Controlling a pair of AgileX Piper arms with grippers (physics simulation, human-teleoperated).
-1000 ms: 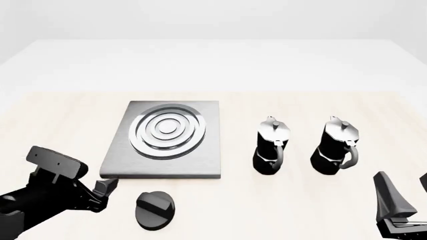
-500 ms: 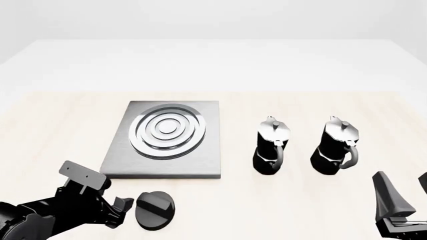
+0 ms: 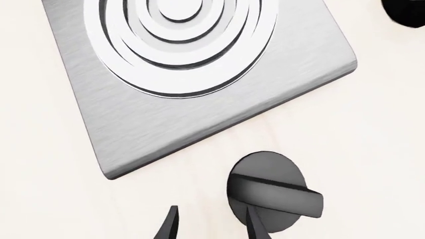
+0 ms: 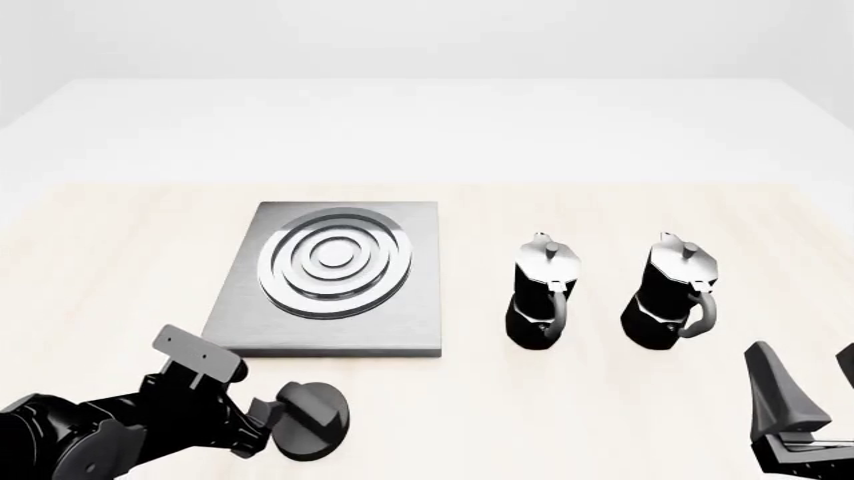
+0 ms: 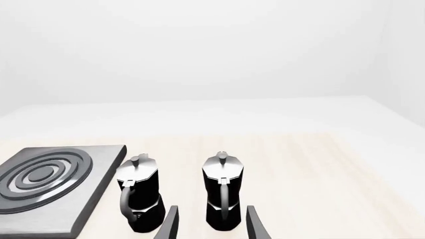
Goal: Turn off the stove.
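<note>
**Left gripper at the knob, turn just begun**

The table [image 4: 747, 215] is a pale wood surface carrying the whole scene. On its left half lies the stove [image 4: 407, 315], a flat grey slab with concentric silver rings, and to its right stand two moka pots [image 4: 541, 295], side by side, handles toward the near edge. They play no part here.

The knob [image 4: 318, 420], round and black with a raised bar, sits on the table just near of the slab's near edge, toward its left half. The left gripper [image 4: 267, 422] has its tips at the knob's left rim. In the left wrist view the knob [image 3: 272, 191] shows its bar running crosswise, with one finger overlapping its edge and the other on bare table beside it; the left gripper [image 3: 209, 224] has its fingers apart, and they do not straddle the bar.

The right gripper [image 5: 209, 224] hangs at the near right, fingers spread, holding nothing, looking toward the pots.

As a judgement: the approach is nearly complete, and the turning itself appears just begun. Left to do: centre the fingers over the bar, close on it, rotate further.
</note>
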